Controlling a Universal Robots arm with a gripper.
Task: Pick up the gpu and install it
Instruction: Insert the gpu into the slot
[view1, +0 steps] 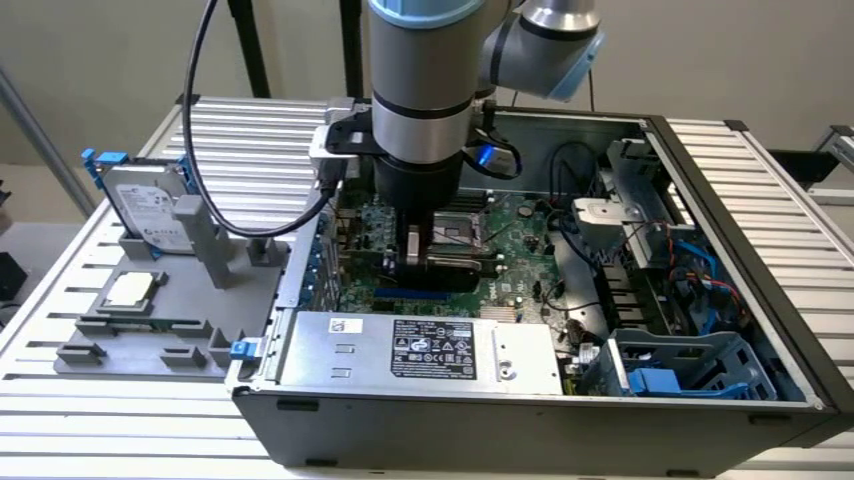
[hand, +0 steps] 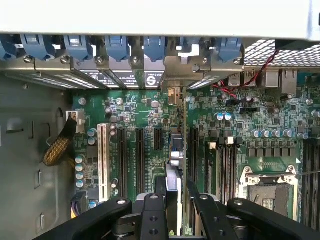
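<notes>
The gpu (hand: 183, 145) stands on edge over the green motherboard (hand: 145, 107), in line with the dark expansion slots, its silver end bracket (hand: 173, 93) up against the case's rear slot openings. My gripper (hand: 178, 194) is shut on the gpu, one black finger (hand: 156, 205) on each side of the card. In the exterior view the gripper (view1: 430, 262) reaches down inside the open computer case (view1: 747, 200) with the black card (view1: 454, 272) low over the board, just behind the power supply. Whether the card's edge sits in a slot is hidden.
A silver hard drive with blue rails (view1: 144, 205) stands in a grey fixture (view1: 147, 330) at the exterior view's left, with a processor chip (view1: 130, 290) beside it. Inside the case are the power supply (view1: 400, 350), memory sticks (hand: 226, 165), a processor socket (hand: 265, 187), cables and a drive cage (view1: 687, 365).
</notes>
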